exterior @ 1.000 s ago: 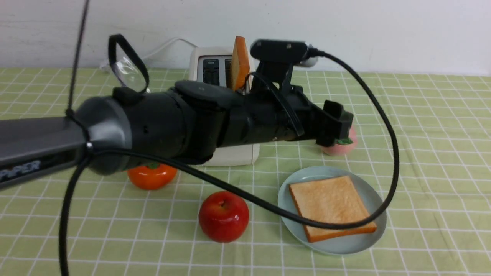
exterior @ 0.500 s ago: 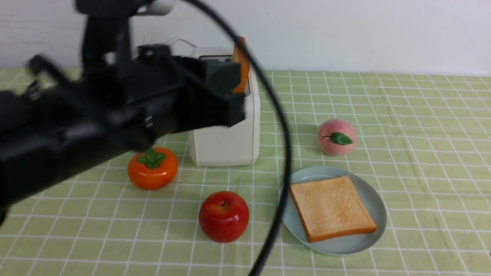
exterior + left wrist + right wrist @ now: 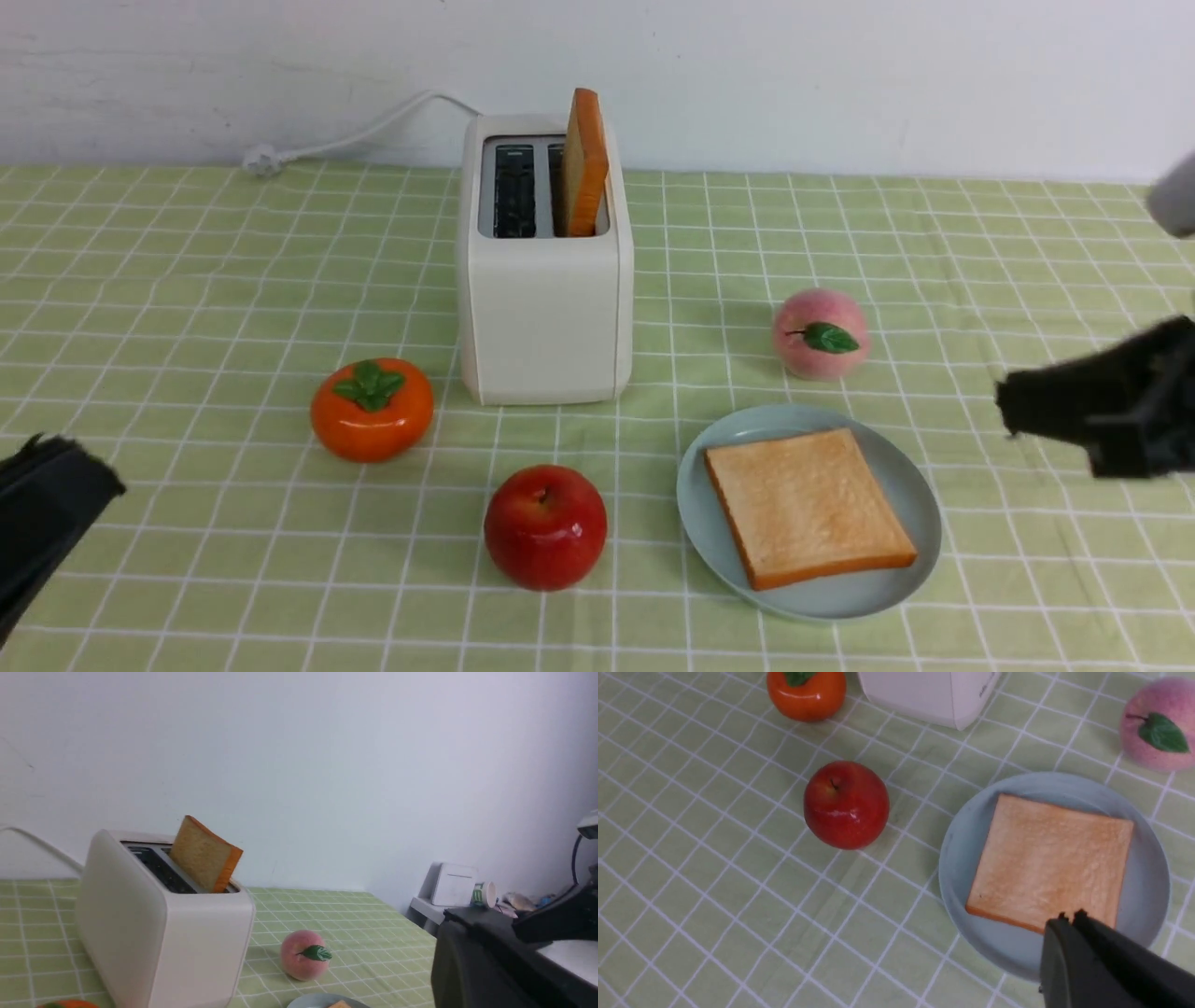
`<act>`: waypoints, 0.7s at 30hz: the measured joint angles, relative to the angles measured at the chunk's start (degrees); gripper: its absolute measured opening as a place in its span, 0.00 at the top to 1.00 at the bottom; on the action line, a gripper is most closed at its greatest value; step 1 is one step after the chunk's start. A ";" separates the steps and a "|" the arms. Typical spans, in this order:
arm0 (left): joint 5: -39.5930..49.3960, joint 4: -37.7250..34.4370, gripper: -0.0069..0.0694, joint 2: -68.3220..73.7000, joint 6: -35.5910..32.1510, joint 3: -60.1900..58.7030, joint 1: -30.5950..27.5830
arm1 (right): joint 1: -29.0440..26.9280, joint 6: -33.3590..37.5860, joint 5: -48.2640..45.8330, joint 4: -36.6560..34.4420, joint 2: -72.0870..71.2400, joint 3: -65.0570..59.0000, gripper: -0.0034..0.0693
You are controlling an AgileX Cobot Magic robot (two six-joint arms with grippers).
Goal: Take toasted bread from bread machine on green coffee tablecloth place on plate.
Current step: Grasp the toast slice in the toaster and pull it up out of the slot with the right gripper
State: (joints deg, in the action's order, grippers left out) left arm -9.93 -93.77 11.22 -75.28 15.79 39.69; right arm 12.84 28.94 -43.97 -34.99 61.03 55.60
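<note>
While black left gripper [image 3: 105, 483] and right gripper [image 3: 1006, 407] sit pinched closed, empty, golden square toast slice [image 3: 808, 504] lies on round pale-blue plate [image 3: 840, 597], lower right.
Second toast slice [image 3: 585, 159] upright in cream-white boxy toaster [image 3: 546, 317], upper centre.

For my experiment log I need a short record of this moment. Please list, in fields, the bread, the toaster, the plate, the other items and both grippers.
bread machine: upright on the tablecloth
first slice: standing in the slot on the robot's right; the other slot is empty
second slice: lying flat on the plate
other items: apple, persimmon, peach, each on the cloth, apart from the plate
left gripper: shut, empty, at the left edge
right gripper: shut, empty, right of the plate
task: one slice of two is placed
</note>
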 joint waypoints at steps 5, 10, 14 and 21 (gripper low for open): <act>-1.37 -0.98 0.93 -2.49 -0.05 -2.07 0.00 | 8.63 0.14 7.84 1.09 11.58 8.47 0.94; -1.72 -4.78 0.93 -2.49 -1.47 -2.59 0.00 | 11.91 0.14 16.01 1.41 22.08 16.36 0.87; -2.87 -5.50 0.93 -2.49 -6.22 -3.91 0.00 | 11.98 0.14 22.06 -2.08 30.16 22.61 0.66; -3.47 -5.64 0.93 -2.49 -11.54 -4.81 0.00 | 12.02 0.41 24.26 -10.68 41.65 33.47 0.21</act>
State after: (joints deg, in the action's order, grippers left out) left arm -13.40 -99.41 8.73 -86.82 10.97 39.69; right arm 24.86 29.35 -19.71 -45.67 102.69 89.07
